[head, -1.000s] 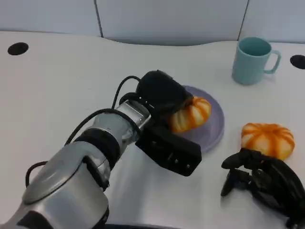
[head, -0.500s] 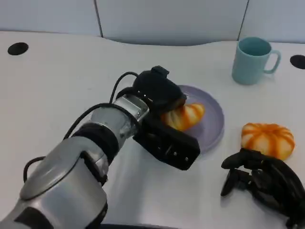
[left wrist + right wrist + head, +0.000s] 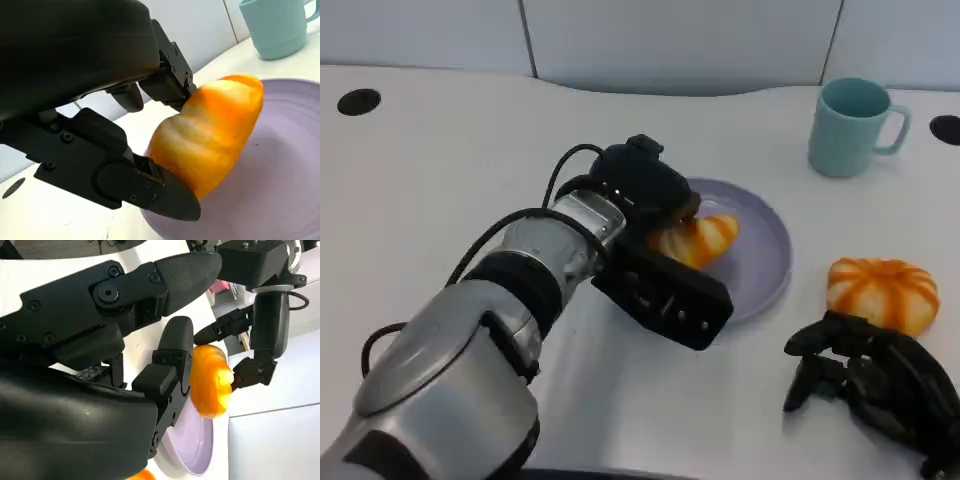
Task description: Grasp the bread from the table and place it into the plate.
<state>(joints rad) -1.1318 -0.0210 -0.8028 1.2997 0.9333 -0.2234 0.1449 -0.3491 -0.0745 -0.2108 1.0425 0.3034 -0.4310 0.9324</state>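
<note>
Head view shows my left hand (image 3: 645,195) holding the striped bread roll (image 3: 697,240) over the near-left part of the lavender plate (image 3: 760,255), fingers wrapped on its left end while the free end points toward the plate's middle. From the left wrist view the roll (image 3: 210,135) is pinched between a finger above and the thumb (image 3: 145,187) below, and its lower side sits close to the plate floor (image 3: 280,175); I cannot tell whether it touches yet. The crust looks smooth and glossy, so I judge it light and somewhat slippery, and if it is real bread, soft enough to dent under a hard squeeze. Taking it across its narrow middle, not near one end as I do now, seems the safest hold.

My right hand (image 3: 875,385) rests on the white surface (image 3: 440,170) near the front edge, fingers loosely curled and holding nothing, just beside a second, round bun (image 3: 880,292) that lies on the surface to the right of the plate. A teal mug (image 3: 852,125) stands well behind that, apart from the plate.

The plate's rim is low and shallow, so the roll could slide off if released tilted. Open room lies left and behind my left hand for withdrawing; on the right the bun and my other hand crowd the way.
</note>
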